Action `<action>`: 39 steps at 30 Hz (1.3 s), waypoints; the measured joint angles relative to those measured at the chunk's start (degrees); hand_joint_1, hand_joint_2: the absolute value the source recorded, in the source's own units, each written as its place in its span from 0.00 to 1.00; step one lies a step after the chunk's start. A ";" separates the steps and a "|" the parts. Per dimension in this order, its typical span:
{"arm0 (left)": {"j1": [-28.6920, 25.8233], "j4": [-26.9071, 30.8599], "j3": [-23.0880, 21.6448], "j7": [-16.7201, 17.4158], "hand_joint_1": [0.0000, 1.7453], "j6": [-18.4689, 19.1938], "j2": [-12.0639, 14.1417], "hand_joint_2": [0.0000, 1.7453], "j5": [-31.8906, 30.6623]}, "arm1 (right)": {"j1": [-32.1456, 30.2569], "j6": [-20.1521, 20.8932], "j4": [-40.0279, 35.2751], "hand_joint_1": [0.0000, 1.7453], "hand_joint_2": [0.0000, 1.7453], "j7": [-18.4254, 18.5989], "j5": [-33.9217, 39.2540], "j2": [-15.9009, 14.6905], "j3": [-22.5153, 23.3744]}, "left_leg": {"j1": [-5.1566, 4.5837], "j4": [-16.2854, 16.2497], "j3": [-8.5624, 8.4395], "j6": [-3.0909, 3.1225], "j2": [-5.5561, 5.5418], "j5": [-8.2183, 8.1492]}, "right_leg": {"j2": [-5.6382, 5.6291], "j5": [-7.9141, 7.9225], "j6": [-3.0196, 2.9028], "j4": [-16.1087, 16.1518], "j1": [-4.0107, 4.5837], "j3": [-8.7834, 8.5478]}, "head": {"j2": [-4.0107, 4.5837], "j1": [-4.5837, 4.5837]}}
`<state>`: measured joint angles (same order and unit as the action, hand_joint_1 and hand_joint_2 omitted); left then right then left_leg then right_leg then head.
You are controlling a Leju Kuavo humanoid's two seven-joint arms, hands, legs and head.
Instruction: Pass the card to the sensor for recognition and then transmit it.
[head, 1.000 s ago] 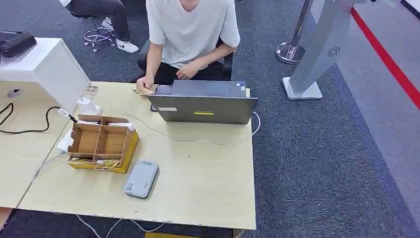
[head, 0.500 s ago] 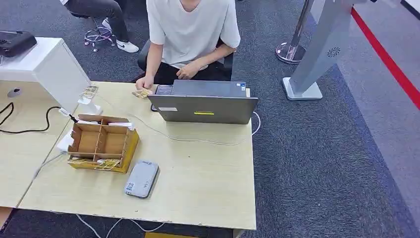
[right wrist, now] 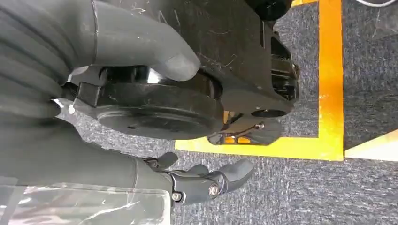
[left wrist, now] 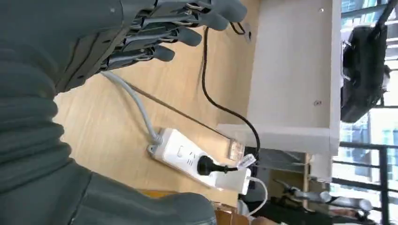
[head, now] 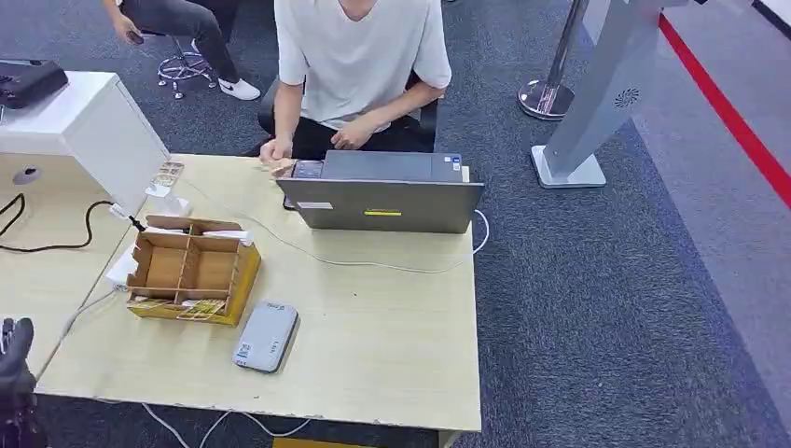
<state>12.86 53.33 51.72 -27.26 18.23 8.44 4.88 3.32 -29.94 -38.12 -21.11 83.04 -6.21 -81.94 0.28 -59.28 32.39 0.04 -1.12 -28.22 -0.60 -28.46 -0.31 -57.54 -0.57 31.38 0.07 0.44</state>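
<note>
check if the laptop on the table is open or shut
Open. In the head view the laptop has its lid raised, back toward the robot, facing the seated person.

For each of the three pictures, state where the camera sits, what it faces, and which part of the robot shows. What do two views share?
Head view: high, looking down at the table; left robot hand at the edge.
Left wrist view: behind the left robot hand, facing the power strip.
Right wrist view: behind the right robot hand, facing carpet.
Shared: left robot hand, table.
</note>
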 joint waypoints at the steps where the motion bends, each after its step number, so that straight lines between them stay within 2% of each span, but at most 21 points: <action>1: 0.42 0.40 -0.93 0.49 0.00 -0.84 0.24 1.00 -1.37 | 0.06 0.22 0.35 0.00 1.00 0.15 -0.27 0.11 0.00 | 0.00 0.00 0.00 0.00 0.00 0.00 | 0.00 0.00 0.00 0.00 0.00 0.00 | 0.00 -0.02; 19: 8.24 5.47 -20.13 11.08 0.00 -16.79 3.39 1.00 -29.51 | 1.23 3.82 6.38 0.00 1.00 4.06 -3.85 2.78 0.90 | -0.01 -0.02 0.04 0.04 0.00 0.05 | -0.03 0.04 0.03 -0.01 0.00 0.04 | 0.00 -0.04; 39: 17.15 8.27 -40.38 23.87 0.00 -34.26 5.60 1.00 -60.74 | 1.95 7.21 13.27 0.00 1.00 7.98 -8.16 6.58 4.96 | -0.01 -0.03 0.06 0.06 0.03 0.07 | -0.06 0.09 -0.02 -0.03 0.00 0.05 | 0.00 0.00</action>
<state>30.01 61.59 11.34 -3.39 -16.02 14.03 -55.85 5.27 -22.73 -24.85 -13.14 74.88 0.37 -76.98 0.26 -59.31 32.45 0.10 -1.09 -28.15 -0.66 -28.37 -0.33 -57.56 -0.57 31.43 0.07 0.44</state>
